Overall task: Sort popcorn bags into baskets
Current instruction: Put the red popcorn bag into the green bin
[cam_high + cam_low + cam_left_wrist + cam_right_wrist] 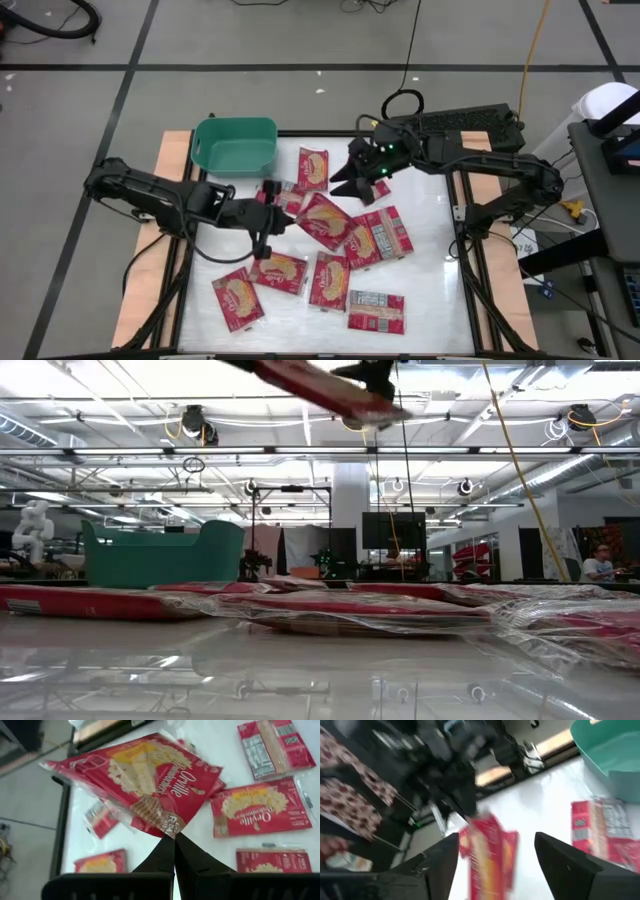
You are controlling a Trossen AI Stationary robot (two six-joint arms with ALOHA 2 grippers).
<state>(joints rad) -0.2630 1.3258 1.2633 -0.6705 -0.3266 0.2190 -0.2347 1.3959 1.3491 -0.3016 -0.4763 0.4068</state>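
Pinched by its corner in our left jaws [174,840], a popcorn bag [145,780] hangs near the teal basket [236,146]; right jaws [495,855] stand spread beside it.

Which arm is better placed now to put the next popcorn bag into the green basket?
Left. The left gripper is shut on a popcorn bag, lifted off the table, near the basket. The right gripper is open and holds nothing.

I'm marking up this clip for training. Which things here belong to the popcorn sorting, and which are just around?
In the job:
- held popcorn bag, pinched by the shut left gripper
- loose popcorn bags on the table
- teal basket
- right gripper, open beside a bag

Just around:
- black keyboard
- yellow cable
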